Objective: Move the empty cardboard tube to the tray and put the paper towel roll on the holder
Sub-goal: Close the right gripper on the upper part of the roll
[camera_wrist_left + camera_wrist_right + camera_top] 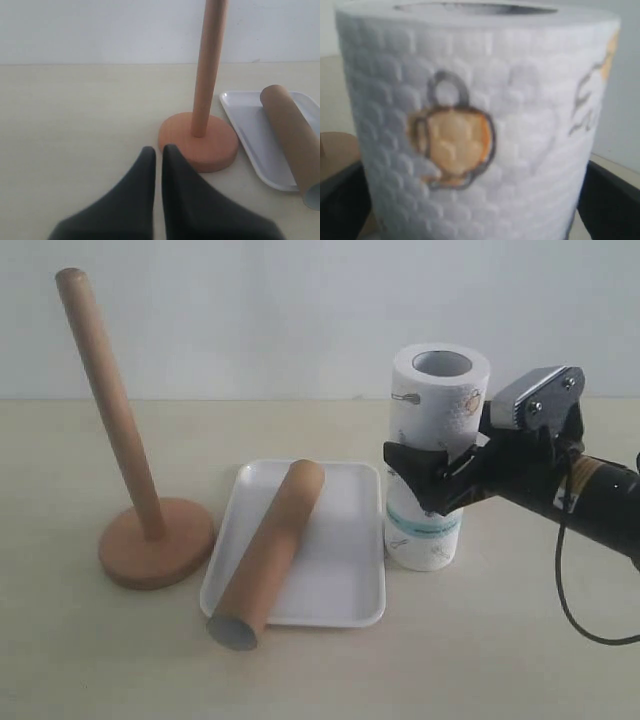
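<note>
The empty cardboard tube (pixel 270 550) lies slantwise in the white tray (pixel 345 540), its near end sticking out over the front rim. To the tray's left stands the wooden holder (pixel 150 540), its dowel bare. Right of the tray, the paper towel roll (pixel 432 410) stands upright on the table. My right gripper (pixel 425 478) is open, its jaws standing either side of the roll (pixel 480 125) at mid height. The left gripper (pixel 159 150) is shut on nothing, well above the table near the holder's base (pixel 210 145); the exterior view does not show it.
A pale wall runs along the back of the beige table (pixel 80 660). A black cable (pixel 570 590) loops down from the right arm. In the left wrist view the tray (pixel 250 130) and tube (pixel 292 135) lie just to the right of the holder.
</note>
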Controlling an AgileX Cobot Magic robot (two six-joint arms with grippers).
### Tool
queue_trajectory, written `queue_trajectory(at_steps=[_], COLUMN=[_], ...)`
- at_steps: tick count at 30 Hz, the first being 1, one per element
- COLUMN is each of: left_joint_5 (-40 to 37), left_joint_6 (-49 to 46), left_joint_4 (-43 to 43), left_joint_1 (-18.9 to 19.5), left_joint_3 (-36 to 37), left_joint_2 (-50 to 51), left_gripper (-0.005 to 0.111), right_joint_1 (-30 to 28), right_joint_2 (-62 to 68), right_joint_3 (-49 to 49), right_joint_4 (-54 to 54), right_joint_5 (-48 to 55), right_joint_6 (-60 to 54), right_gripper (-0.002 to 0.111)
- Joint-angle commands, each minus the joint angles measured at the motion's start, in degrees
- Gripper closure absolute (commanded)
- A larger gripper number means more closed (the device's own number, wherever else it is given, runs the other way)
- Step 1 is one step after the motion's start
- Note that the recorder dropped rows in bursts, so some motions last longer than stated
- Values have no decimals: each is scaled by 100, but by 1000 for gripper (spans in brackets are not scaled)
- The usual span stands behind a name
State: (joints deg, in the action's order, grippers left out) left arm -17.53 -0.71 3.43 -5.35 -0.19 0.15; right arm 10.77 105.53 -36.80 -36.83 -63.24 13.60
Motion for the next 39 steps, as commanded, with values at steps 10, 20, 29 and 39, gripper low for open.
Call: queue_trajectory(at_steps=[10,20,29,39], left_joint_5=[10,10,10,10], left_joint_6=[-26,-26,-26,-26], left_joint_4=[34,34,34,34], left_joint_1=[14,14,14,14], left_joint_3=[19,19,19,19], left_joint_2=[-15,-15,-15,-15], left_gripper=[103,103,103,103], right_joint_1=[21,21,21,21], right_joint_2=[42,42,42,42], right_joint_3=[-212,-212,-212,-212], right_joint_4=[44,33,33,33], right_joint_5=[51,51,55,55], right_joint_6=[705,706,706,706], right_gripper=[3,3,3,3])
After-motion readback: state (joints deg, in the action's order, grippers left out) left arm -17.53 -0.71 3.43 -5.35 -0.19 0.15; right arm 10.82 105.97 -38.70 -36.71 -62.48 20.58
